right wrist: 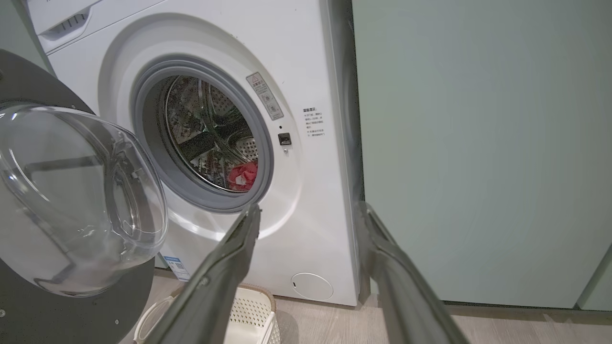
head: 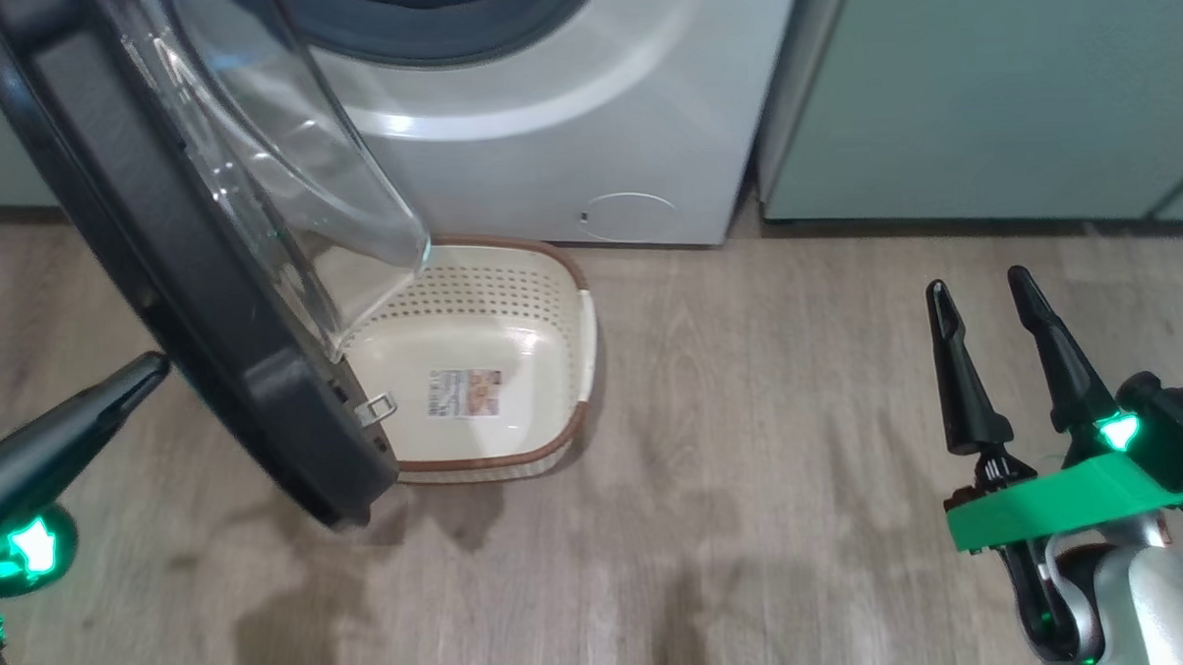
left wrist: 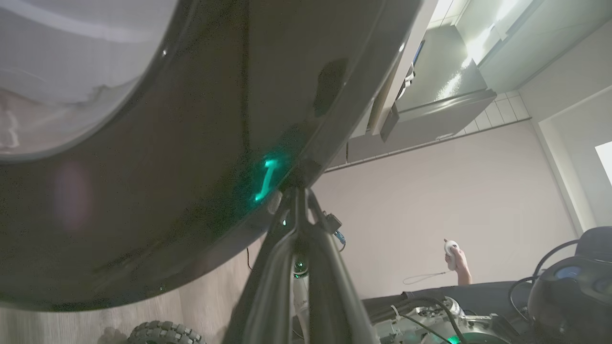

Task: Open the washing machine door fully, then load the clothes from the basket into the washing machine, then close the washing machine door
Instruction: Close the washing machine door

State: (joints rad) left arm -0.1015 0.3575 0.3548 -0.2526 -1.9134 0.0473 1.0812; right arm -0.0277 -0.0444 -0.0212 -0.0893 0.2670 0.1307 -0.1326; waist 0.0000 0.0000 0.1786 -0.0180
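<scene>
Jaws: left gripper (head: 150, 370) together, lower left, at washing machine door (head: 145, 220) rim; right gripper (head: 979, 294) apart, empty. Door likely stiff, heavy, slick: push rim.

1. washing machine (right wrist: 315, 191): one
2. washing machine door (head: 177, 288): one
3. basket (head: 511, 286): one
4. clothes (right wrist: 243, 175): one red bundle, separate pieces not countable
5. left gripper (head: 152, 368) plus right gripper (head: 976, 282): two
6. person's hand (left wrist: 458, 260): one

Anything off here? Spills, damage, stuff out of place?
Nothing stands out. The washing machine door hangs open, partly over the empty basket on the floor, and the clothes lie inside the washing machine. No spill or damage is visible.
</scene>
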